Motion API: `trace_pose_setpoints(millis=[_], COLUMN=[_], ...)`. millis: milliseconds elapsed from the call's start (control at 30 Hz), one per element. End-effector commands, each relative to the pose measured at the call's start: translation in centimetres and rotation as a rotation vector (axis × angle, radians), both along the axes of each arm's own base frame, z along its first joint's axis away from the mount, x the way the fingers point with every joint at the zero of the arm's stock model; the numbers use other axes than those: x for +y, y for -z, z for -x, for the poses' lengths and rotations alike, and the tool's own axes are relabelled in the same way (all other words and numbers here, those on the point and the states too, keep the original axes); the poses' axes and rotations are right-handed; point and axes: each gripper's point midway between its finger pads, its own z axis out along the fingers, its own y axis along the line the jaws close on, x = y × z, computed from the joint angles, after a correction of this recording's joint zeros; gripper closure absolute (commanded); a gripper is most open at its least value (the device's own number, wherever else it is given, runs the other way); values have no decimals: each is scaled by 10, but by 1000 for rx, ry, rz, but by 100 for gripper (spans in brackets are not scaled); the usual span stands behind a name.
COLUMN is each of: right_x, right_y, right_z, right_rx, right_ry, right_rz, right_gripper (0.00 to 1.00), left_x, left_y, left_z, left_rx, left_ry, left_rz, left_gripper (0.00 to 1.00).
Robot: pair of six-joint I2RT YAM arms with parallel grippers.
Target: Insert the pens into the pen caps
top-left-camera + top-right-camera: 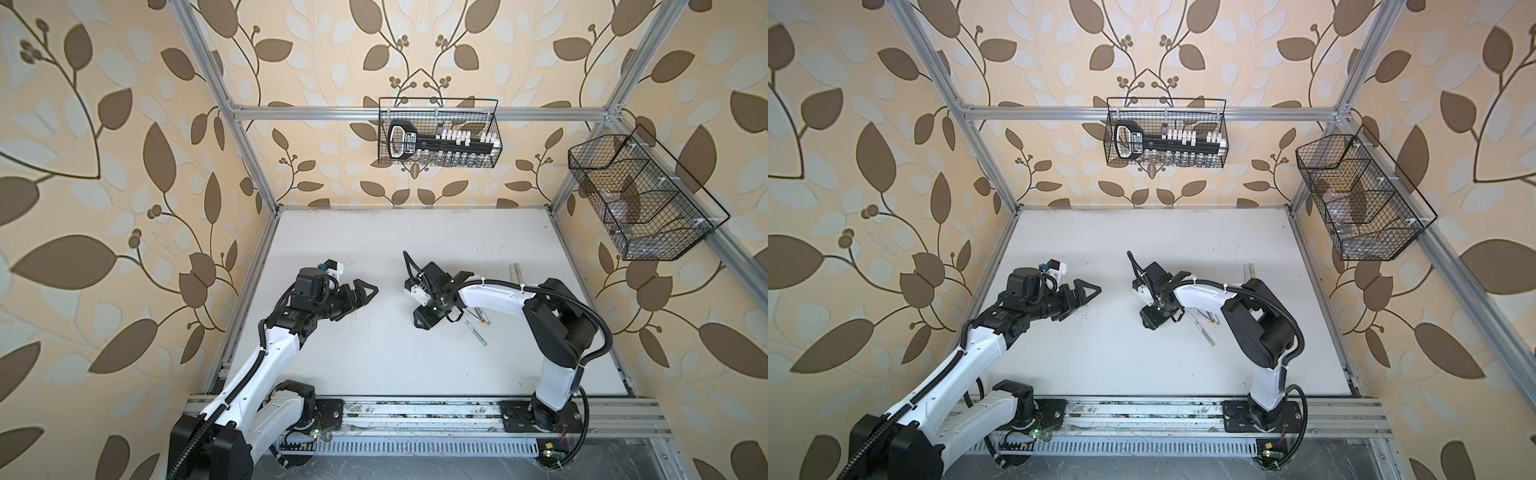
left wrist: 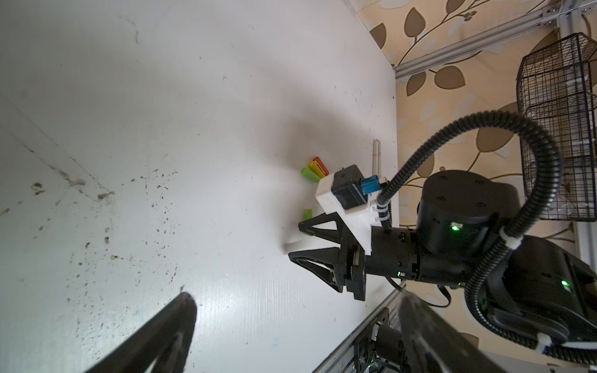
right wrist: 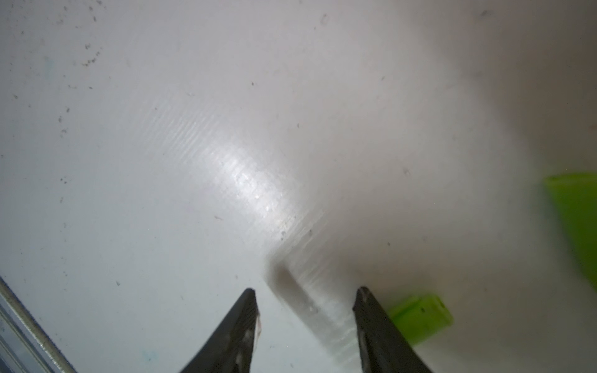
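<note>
The half-open fingers of the right gripper [image 3: 307, 290] straddle only a shadow on the white bench [image 3: 226, 129], so closing here would not take in the lime green cap [image 3: 420, 315] alongside; the fingers of the left gripper [image 2: 295, 296] gape empty, with the slim white pens [image 1: 478, 332] lying beneath the right arm [image 1: 490, 295].

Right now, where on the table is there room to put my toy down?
Bare: the far strip of the table, beyond the left gripper and right gripper; also the near middle, down to the front rail. Crowded: beside the right gripper, where pens and pen caps lie.
</note>
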Motion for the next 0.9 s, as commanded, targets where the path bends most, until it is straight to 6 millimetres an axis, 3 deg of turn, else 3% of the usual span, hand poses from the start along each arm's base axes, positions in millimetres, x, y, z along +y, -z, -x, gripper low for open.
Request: trace_pose_setpoints(millis=[0, 267, 467, 700, 867], right_x=[-16, -43, -52, -37, -23], right_y=[-5, -26, -19, -7, 0], right_z=[3, -20, -28, -34, -29], right_rx=[-8, -86, -65, -24, 7], right_ry=[53, 206, 219, 154, 88], right_rz=[6, -54, -50, -46, -33], right_gripper=[49, 49, 49, 49, 49], left_x=[0, 0, 0, 0, 2], left_y=[-4, -3, -3, -4, -4], left_z=[-2, -3, -3, -2, -2], left_rx=[-38, -36, -35, -35, -38], left_ry=[12, 13, 11, 14, 9], left_rz=[-1, 0, -1, -5, -11], left_gripper=[1, 1, 1, 1, 1])
